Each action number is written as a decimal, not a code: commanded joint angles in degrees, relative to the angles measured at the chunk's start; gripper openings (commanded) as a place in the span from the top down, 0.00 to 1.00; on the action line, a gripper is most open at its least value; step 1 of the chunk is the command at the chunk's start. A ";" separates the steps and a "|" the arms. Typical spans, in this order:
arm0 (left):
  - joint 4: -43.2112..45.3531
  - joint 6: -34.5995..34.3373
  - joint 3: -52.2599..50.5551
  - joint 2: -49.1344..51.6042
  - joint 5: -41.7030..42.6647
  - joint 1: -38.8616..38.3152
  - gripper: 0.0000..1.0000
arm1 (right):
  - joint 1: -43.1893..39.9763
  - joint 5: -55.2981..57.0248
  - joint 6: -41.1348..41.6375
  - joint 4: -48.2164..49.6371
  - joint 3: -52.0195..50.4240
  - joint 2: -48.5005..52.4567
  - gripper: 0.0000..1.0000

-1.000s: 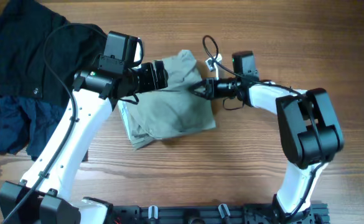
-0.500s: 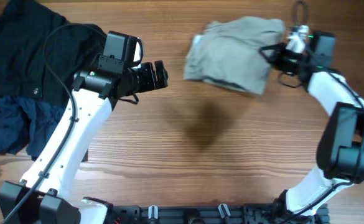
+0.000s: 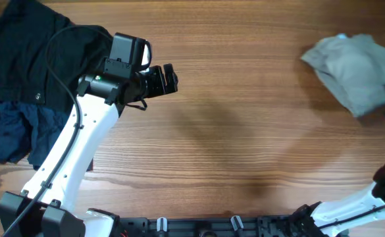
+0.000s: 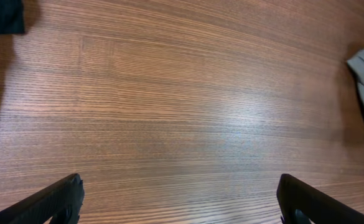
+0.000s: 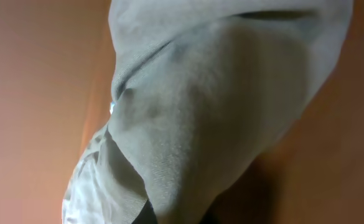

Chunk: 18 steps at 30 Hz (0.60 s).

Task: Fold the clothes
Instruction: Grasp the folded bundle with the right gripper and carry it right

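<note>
The brown wood-grain surface (image 3: 245, 131) takes up nearly the whole overhead view, and its middle is bare. A heap of dark navy and black clothes (image 3: 21, 66) fills the upper left corner, and the left arm passes over its edge. The grey-green crumpled cotton garment (image 3: 353, 66) hangs at the upper right edge of the frame. It is blurred, and its long axis slants from upper left to lower right.

The left claw (image 3: 171, 78) hangs left of centre with its fingers spread wide and nothing between them. It points across the surface toward the garment, well apart from it. I'd say the right arm is far nearer that cloth and the left arm nearer the dark heap.

Overhead, the right arm is almost out of frame. The right wrist view shows what that view misses. The grey cloth fills it and gathers down into the right claw (image 5: 175, 218) at the bottom edge, so it looks pinched there and hanging above the surface. The left wrist view shows mostly bare wood, with a sliver of grey at its right edge and a piece of the dark heap in its upper left corner.
</note>
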 commanded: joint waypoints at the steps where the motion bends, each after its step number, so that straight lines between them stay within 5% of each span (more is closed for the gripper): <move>1: 0.63 -0.63 -0.17 -0.52 -0.26 -0.74 0.00 | -2.84 5.68 2.95 -1.25 0.98 -1.40 0.96; 9: 1.22 -1.64 -0.17 -0.20 -0.13 -0.74 0.00 | -5.25 9.16 2.49 -0.55 0.98 -1.40 0.95; 10: 1.22 -1.62 -0.17 -0.20 -0.13 -0.74 0.00 | -5.25 8.90 2.58 -0.63 0.98 -1.40 0.87; 12: 1.29 -1.62 -0.17 -0.13 -0.13 -0.74 0.00 | -5.25 8.68 3.10 -1.42 0.98 -1.40 0.11; 13: 1.29 -1.62 -0.17 -0.09 -0.13 -0.74 0.00 | -5.25 8.55 4.02 -2.75 0.98 -1.55 0.01; 18: 1.27 -1.64 -0.17 0.02 -0.11 -0.74 0.00 | -5.29 12.37 6.45 -14.51 1.01 -5.40 0.00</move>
